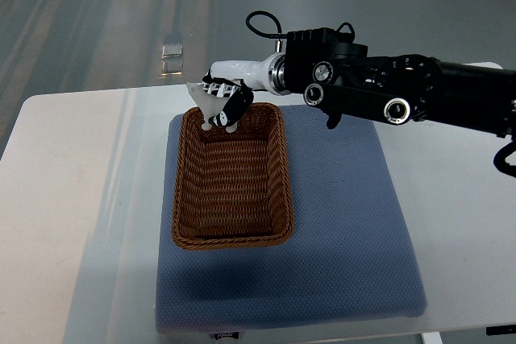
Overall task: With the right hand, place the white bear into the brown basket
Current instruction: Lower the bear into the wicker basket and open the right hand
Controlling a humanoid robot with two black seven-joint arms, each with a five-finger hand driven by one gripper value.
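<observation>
Mostly hidden: white bear (211,105), of which only a pale pointed part at upper left and small white bits below the fingers show — the rest is covered by the right robot hand (224,104), so its shape is hard to make out. Right robot hand: black fingers (235,107) curled and clamped on the white bear, held over the far end of the brown basket (232,235), just above its far rim; whether the toy touches the wicker cannot be told. Right arm (403,96): enters from the right edge, black jointed housing with round silver fittings, a white wrist section next to the hand, a black cable looped above it; the arm lies nearly level across the far part of the counter (64,199). Brown basket: rectangular woven wicker, nothing lying inside it, standing on a blue mat (347,223) on the white counter. Small tag at the mat's near edge (226,334) — print too small to read. Left arm: out of view.
</observation>
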